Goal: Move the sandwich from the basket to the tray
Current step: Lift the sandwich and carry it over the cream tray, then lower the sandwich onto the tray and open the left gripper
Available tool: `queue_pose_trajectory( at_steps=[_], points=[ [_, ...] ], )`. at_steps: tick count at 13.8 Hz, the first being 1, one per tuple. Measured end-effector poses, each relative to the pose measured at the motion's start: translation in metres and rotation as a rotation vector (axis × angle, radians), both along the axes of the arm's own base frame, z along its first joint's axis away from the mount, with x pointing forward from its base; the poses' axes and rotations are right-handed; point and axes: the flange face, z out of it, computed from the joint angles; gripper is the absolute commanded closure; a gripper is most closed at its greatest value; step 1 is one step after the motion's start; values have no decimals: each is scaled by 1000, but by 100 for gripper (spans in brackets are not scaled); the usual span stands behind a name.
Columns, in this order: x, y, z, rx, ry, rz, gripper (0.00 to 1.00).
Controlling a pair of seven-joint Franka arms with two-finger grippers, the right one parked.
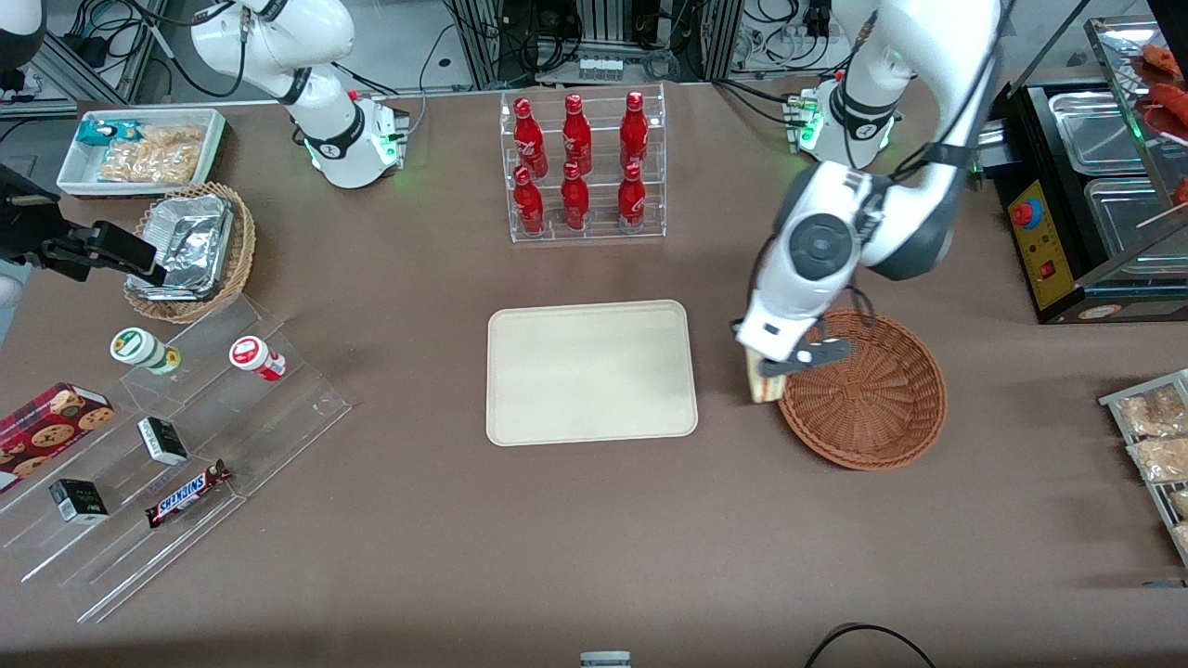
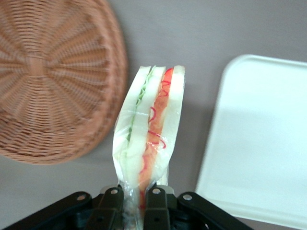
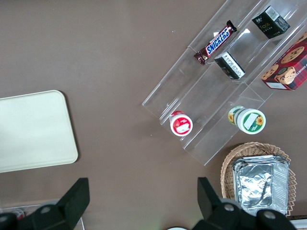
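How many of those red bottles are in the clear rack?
6, in the clear rack: three red bottles on the upper tier, three on the lower. None looks hidden. The gripper holds the sandwich between basket and tray.

Six red bottles [image 1: 579,165] in clear rack [image 1: 586,228], Snickers bar [image 1: 188,493], foil trays [image 1: 189,243], maybe cookie box [image 1: 48,428]

A brown cloth covers the tabletop [image 1: 418,557]; at twelve o'clock, cables [image 1: 594,32] tangle around metal framing.
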Motion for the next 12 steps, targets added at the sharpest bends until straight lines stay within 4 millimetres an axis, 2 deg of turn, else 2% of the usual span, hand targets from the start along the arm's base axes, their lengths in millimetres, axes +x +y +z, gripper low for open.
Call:
queue_pose_trajectory(
  at_steps=[5, 8, 10, 12],
  points=[
    [-7, -110, -25, 15, -9, 14, 92],
    [-22, -168, -40, 15, -26, 34, 92],
    [-35, -199, -49, 21, -29, 41, 92],
    [-45, -222, -54, 18, -37, 44, 92]
  ],
)
